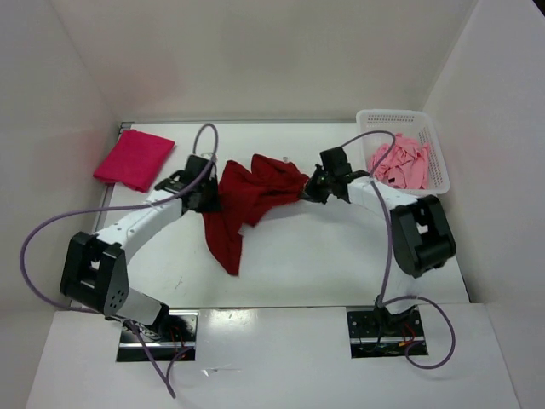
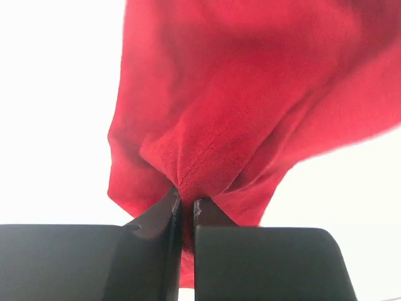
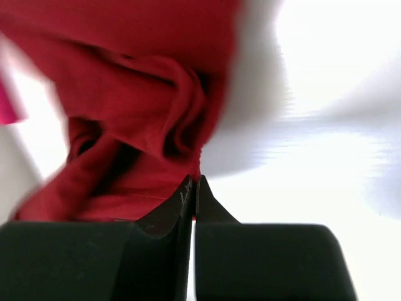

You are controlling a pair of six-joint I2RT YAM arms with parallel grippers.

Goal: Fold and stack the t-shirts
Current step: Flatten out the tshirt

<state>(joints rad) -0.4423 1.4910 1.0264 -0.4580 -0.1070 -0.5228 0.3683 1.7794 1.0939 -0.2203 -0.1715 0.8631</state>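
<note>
A dark red t-shirt (image 1: pixel 247 200) hangs bunched between my two grippers over the middle of the table, one end trailing down toward the front. My left gripper (image 1: pixel 207 198) is shut on its left side; the left wrist view shows red cloth (image 2: pixel 213 125) pinched between the jaws of that gripper (image 2: pixel 187 204). My right gripper (image 1: pixel 312 189) is shut on the shirt's right edge, where cloth (image 3: pixel 125 125) gathers at the tips of its jaws (image 3: pixel 194 183). A crimson-magenta t-shirt (image 1: pixel 134 158) lies folded at the back left. A light pink t-shirt (image 1: pixel 400 164) lies crumpled in the basket.
A white perforated basket (image 1: pixel 436 149) stands at the back right against the wall. White walls enclose the table on the left, the back and the right. Purple cables loop off both arms.
</note>
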